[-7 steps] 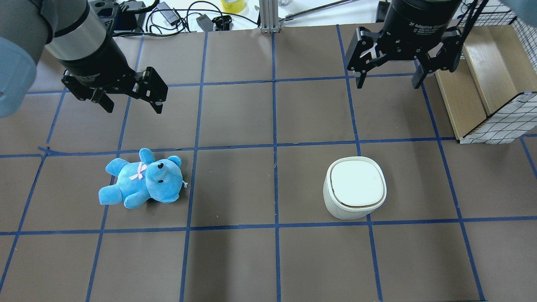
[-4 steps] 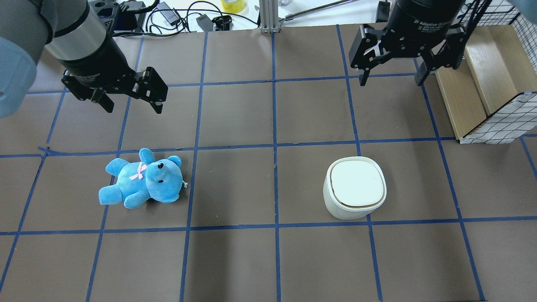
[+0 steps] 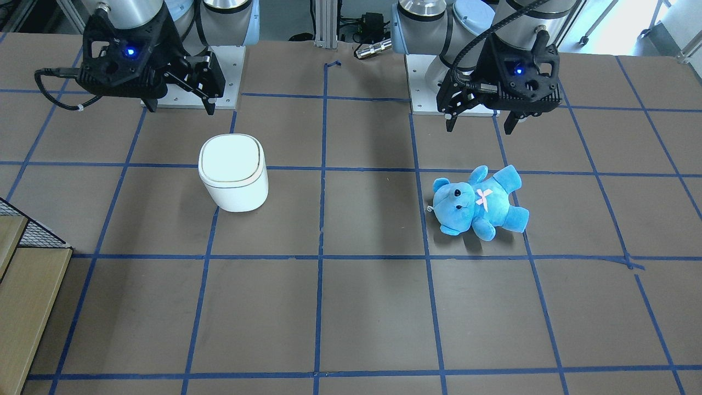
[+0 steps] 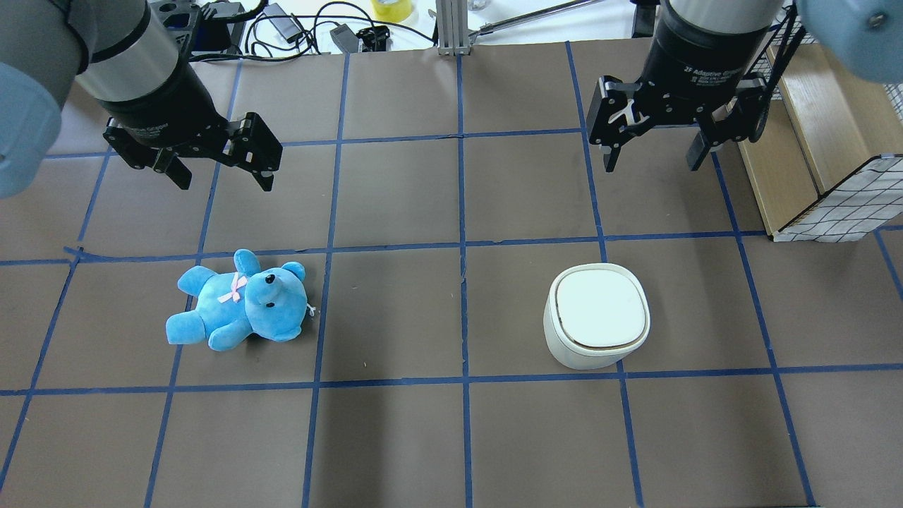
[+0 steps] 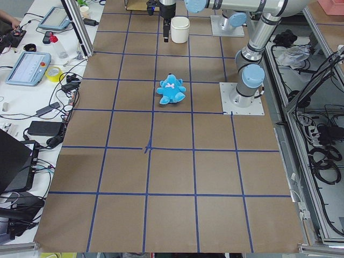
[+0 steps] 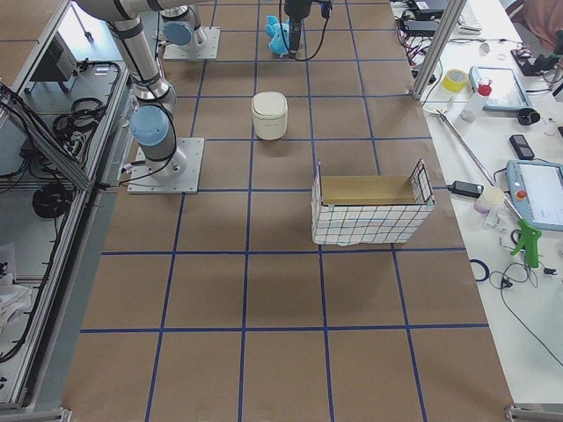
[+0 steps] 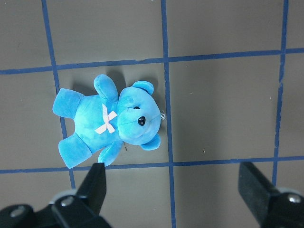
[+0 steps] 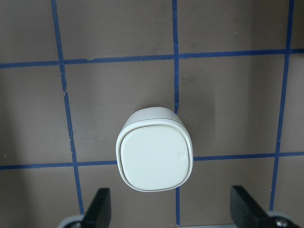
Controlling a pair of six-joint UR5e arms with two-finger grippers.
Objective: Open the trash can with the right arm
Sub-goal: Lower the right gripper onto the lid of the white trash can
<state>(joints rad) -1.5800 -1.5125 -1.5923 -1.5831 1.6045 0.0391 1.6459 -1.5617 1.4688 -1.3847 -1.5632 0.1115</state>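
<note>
The trash can [image 4: 596, 314] is a small white bin standing upright on the brown table with its flat lid shut; it also shows in the front view [image 3: 233, 173] and the right wrist view [image 8: 154, 154]. My right gripper [image 4: 652, 161] is open and empty. It hangs above the table behind the can, apart from it, and shows in the front view [image 3: 181, 107] and its own wrist view [image 8: 173, 209]. My left gripper [image 4: 226, 180] is open and empty above a blue teddy bear [image 4: 240, 303].
A wire-sided basket with wooden panels [image 4: 811, 155] stands at the table's right edge, close to my right gripper. Cables and tools [image 4: 296, 28] lie beyond the far edge. Blue tape lines grid the table.
My right gripper has moved down the overhead view, nearer the trash can, still open. The left arm, the bear and the can have not moved.
</note>
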